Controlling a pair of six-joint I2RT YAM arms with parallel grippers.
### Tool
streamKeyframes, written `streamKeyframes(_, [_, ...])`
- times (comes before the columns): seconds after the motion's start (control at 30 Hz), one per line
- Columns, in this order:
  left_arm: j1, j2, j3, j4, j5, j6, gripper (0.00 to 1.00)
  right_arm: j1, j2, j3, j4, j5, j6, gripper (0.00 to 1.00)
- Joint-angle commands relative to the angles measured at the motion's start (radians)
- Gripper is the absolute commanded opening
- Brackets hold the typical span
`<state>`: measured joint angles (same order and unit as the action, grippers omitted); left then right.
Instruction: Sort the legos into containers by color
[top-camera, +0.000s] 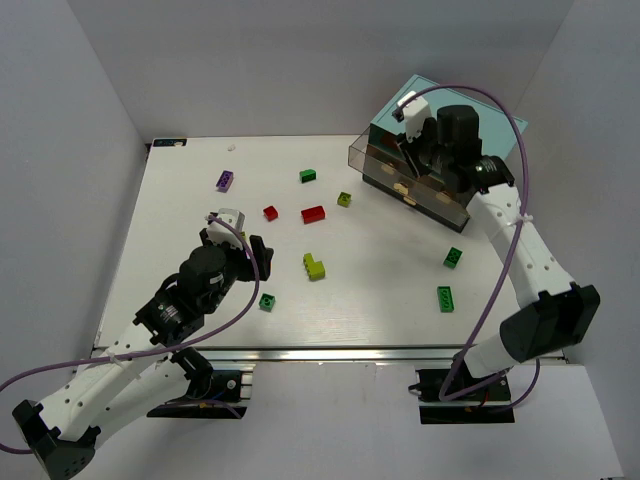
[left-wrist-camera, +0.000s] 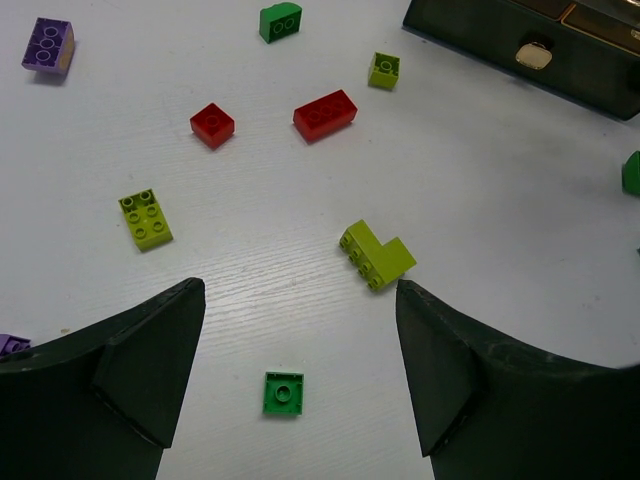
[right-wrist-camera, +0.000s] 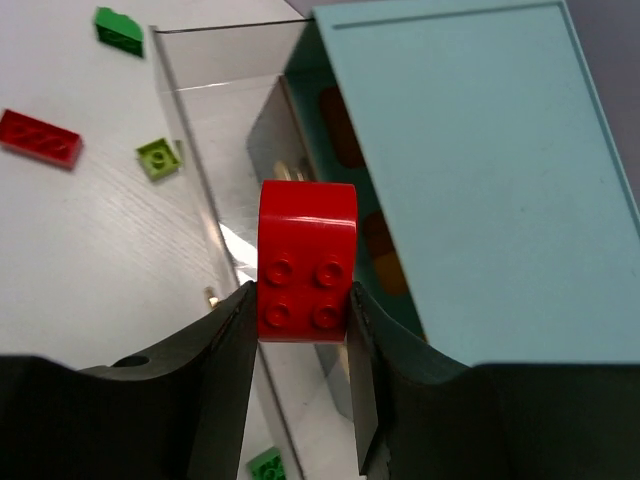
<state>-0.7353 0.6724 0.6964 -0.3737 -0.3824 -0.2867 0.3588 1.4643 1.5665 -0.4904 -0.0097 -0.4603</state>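
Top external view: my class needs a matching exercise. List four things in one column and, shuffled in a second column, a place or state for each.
1. left claw
2. right claw
3. purple lego
4. lime L-shaped lego

A. shut on a red lego
B. far-left part of the table
C. open, holding nothing
D. mid-table

Pairs: 1-C, 2-A, 3-B, 4-D
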Motion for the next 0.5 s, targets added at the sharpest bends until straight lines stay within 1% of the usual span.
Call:
streamKeyframes(0.0, [-0.004, 0.0, -0.006, 0.009, 0.01, 0.011, 0.87, -0.037, 0.063, 0.117, -0.042, 0.02, -0.012, 0.02])
streamKeyframes(0.03, [-0.004, 0.001, -0.006, 0.009, 0.008, 0.011, 0.87, -0.062, 0.082, 0.131, -0.049, -0.013, -0.017, 0.06])
streamKeyframes(0.1, [-0.004, 0.001, -0.008, 0.01, 0.008, 0.011, 0.87, -0.07, 0.128, 0.158, -0.091, -0.051, -0.031, 0.1])
streamKeyframes(0.13, [-0.004, 0.001, -0.009, 0.009, 0.008, 0.011, 0.87, -0.081, 0.139, 0.174, -0.106, -0.07, -0.034, 0.16])
streamKeyframes(0.2, [-0.004, 0.003, -0.012, 0.016, 0.011, 0.011, 0.87, -0.089, 0.16, 0.185, -0.134, -0.124, -0.038, 0.23])
streamKeyframes(0.23, [-0.004, 0.007, -0.014, 0.021, 0.019, 0.011, 0.87, -0.093, 0.163, 0.182, -0.148, -0.137, -0.041, 0.27])
streamKeyframes(0.3, [0.01, 0.019, -0.015, 0.033, 0.034, 0.008, 0.87, -0.1, 0.177, 0.182, -0.152, -0.148, -0.043, 0.32])
streamKeyframes(0.37, [0.01, 0.042, -0.014, 0.044, 0.05, 0.004, 0.87, -0.103, 0.188, 0.191, -0.152, -0.147, -0.04, 0.4])
streamKeyframes(0.4, [0.01, 0.052, -0.011, 0.042, 0.053, 0.0, 0.87, -0.11, 0.201, 0.196, -0.154, -0.145, -0.038, 0.45])
streamKeyframes(0.43, [0.01, 0.064, 0.001, 0.039, 0.051, -0.006, 0.88, -0.112, 0.205, 0.201, -0.152, -0.145, -0.034, 0.54])
streamKeyframes(0.47, [0.01, 0.081, 0.006, 0.033, 0.043, -0.023, 0.88, -0.121, 0.208, 0.208, -0.155, -0.147, -0.031, 0.58])
